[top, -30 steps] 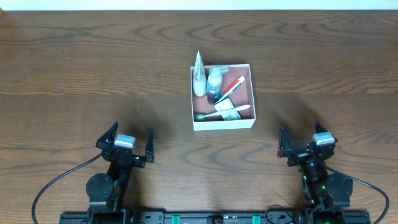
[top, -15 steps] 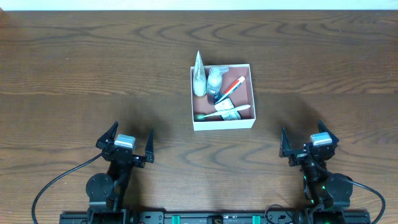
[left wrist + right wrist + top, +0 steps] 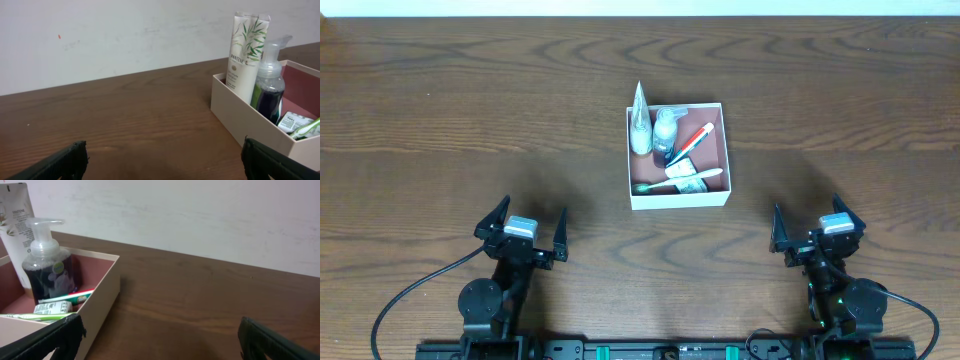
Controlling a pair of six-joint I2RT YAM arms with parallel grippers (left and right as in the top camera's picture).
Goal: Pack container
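The container (image 3: 678, 200) sits mid-way across the table (image 3: 470, 100), well beyond both arms, holding a tube (image 3: 640, 128), a pump bottle (image 3: 665, 126) and a toothbrush (image 3: 682, 180). My left gripper (image 3: 533, 208) and right gripper (image 3: 807, 208) hang spread and empty at the near edge. I see nothing loose to pack, so I judge the packing done; the next move calls only for parking.

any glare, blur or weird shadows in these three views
overhead: even, sharp, no glare or hard shadows on the table; left wrist: tube crisp, left end effector fingers dark and blurred at the bottom corners; right wrist: pump bottle fairly sharp, right end effector fingers equally blurred, wall pale but not blown out.
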